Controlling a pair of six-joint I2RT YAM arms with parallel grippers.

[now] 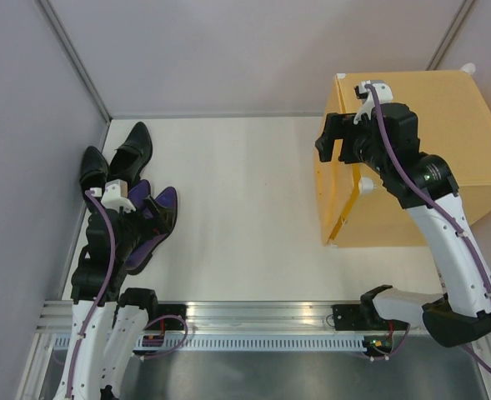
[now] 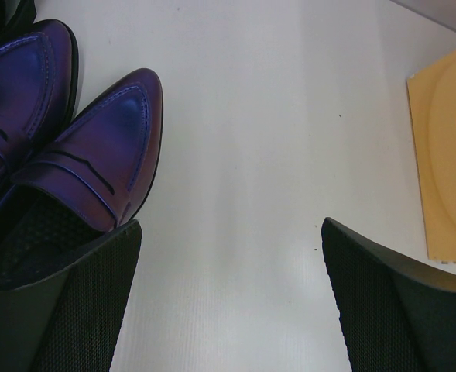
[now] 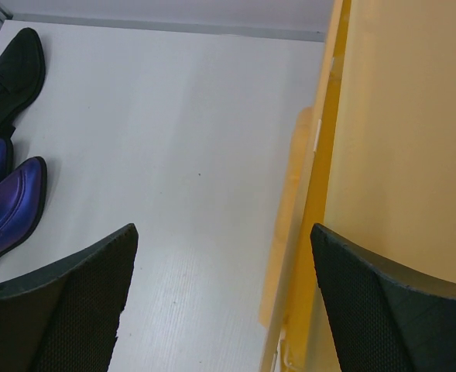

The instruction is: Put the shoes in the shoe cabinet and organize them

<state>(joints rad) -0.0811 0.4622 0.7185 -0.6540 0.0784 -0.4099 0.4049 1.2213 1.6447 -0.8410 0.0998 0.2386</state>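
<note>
Shoes (image 1: pixel 132 158) crowd the desk's (image 1: pixel 245 183) left edge under spread, empty left fingers (image 2: pixel 73 310), while the equally empty right fingers (image 3: pixel 57 310) beside the shoe cabinet (image 1: pixel 453 133) are swinging its door (image 1: pixel 337 196) open.

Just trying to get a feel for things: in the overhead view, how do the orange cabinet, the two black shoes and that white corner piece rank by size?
1. The shoe cabinet, clearly largest.
2. The black shoe by the wall and the farther black shoe: about alike, not ranked.
3. The white corner connector, smallest.
</note>
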